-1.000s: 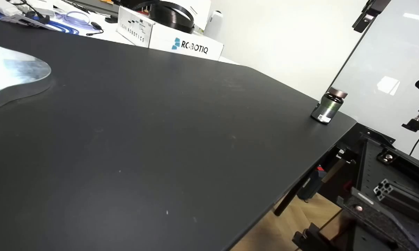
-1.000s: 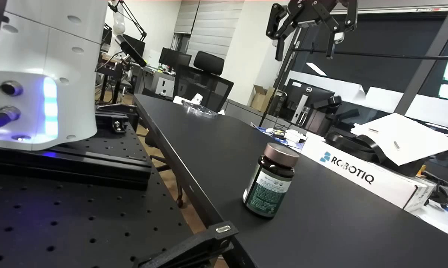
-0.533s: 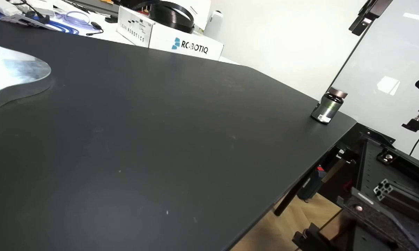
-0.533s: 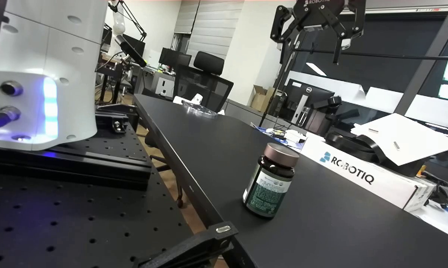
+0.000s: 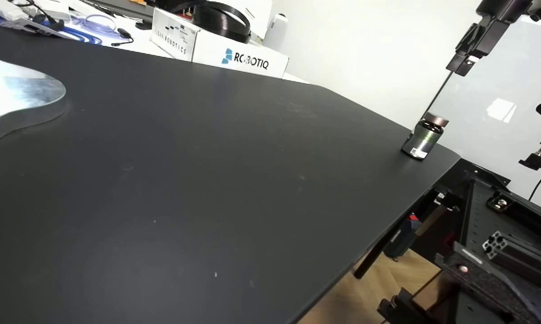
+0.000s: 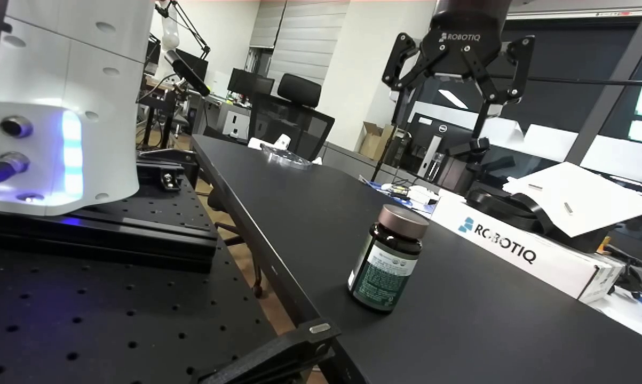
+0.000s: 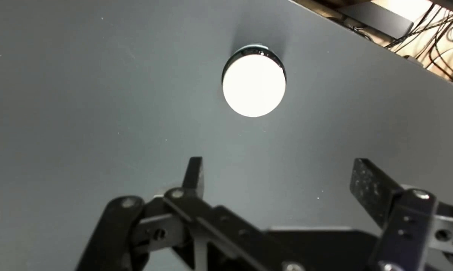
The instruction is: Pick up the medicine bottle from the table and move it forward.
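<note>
The medicine bottle [image 5: 424, 137] stands upright on the black table [image 5: 207, 180], near its edge and corner. In an exterior view the bottle [image 6: 387, 266] shows a brownish metallic cap and a green and white label. In the wrist view the bottle [image 7: 254, 86] is seen from above, its cap washed out white. My gripper [image 6: 437, 130] is open and empty, in the air above the table and higher than the bottle. In the wrist view the open fingers [image 7: 278, 165] lie below the bottle in the picture, with bare tabletop between them. Only the side of the gripper [image 5: 458, 67] shows in an exterior view.
A white box with Robotiq lettering [image 5: 241, 58] stands along the table's far side, with cables beside it. A shiny silver sheet [image 5: 23, 90] lies on the table. The robot base [image 6: 86, 80] stands on a perforated black plate [image 6: 112, 320]. A black bracket [image 6: 299, 346] is near the bottle.
My gripper has come down through the air, closer to the bottle's height, and more of the arm shows. The fingers stay open. The bottle has not moved.
</note>
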Controlling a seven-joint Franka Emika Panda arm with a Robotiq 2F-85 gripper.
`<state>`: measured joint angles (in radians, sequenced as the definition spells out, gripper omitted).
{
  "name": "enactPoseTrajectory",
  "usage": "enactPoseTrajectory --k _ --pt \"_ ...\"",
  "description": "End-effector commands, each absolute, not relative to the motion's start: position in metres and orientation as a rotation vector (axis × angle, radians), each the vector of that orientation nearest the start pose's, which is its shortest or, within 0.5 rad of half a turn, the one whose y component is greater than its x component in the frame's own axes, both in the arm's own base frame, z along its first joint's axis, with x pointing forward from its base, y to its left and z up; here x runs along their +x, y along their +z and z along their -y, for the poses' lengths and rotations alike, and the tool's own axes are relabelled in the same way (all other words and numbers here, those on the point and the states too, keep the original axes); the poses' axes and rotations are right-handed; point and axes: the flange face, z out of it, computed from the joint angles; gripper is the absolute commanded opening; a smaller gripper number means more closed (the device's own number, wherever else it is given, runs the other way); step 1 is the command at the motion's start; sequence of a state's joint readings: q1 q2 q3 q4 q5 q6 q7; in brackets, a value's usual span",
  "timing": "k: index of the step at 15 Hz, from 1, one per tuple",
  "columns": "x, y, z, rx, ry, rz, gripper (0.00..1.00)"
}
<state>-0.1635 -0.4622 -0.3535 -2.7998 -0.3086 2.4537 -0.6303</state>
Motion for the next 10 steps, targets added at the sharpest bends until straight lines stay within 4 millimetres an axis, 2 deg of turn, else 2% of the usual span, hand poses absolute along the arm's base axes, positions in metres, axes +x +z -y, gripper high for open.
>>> enactPoseTrajectory --k 1,10 --pt "0.327 0.320 0.184 -3.183 -0.109 0.633 1.00" --pt "0.325 0.268 0.197 -3.159 -0.023 0.673 1.00"
